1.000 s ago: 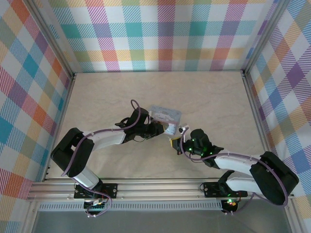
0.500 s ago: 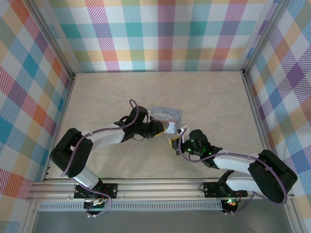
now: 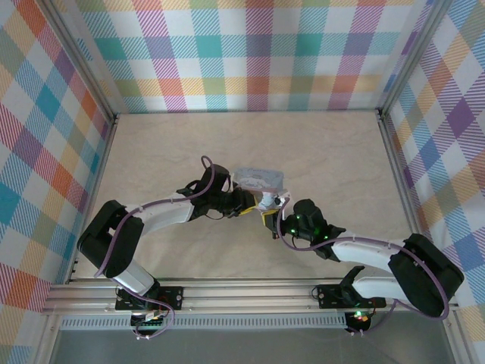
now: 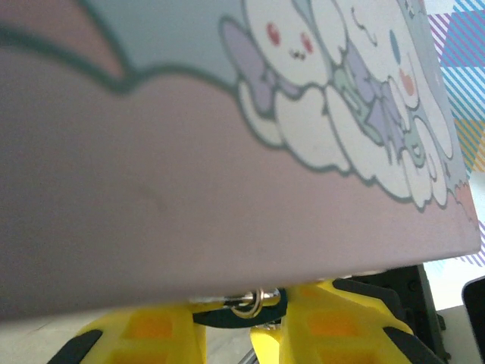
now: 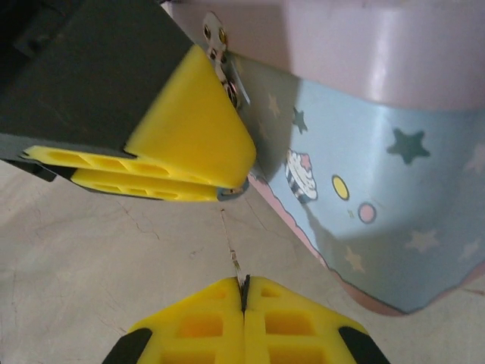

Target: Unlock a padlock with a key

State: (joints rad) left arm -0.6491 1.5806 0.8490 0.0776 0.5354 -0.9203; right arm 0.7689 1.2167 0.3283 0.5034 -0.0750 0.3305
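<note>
Right claw (image 5: 242, 294) has crept toward the tin box (image 3: 259, 180), clamped tight on the key (image 5: 236, 263). Left claw (image 4: 231, 334), nearly closed, seems to pinch the padlock (image 4: 254, 301) under the box's edge. Insertion looks in hand: next, line the key tip to the hidden keyhole.

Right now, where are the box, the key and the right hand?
box (image 4: 303, 83), left wrist view, on its cartoon print.
key (image 5: 236, 262), right wrist view, thin shaft above the fingertips.
right hand (image 5: 244, 292), right wrist view, where its yellow fingertips meet.
</note>
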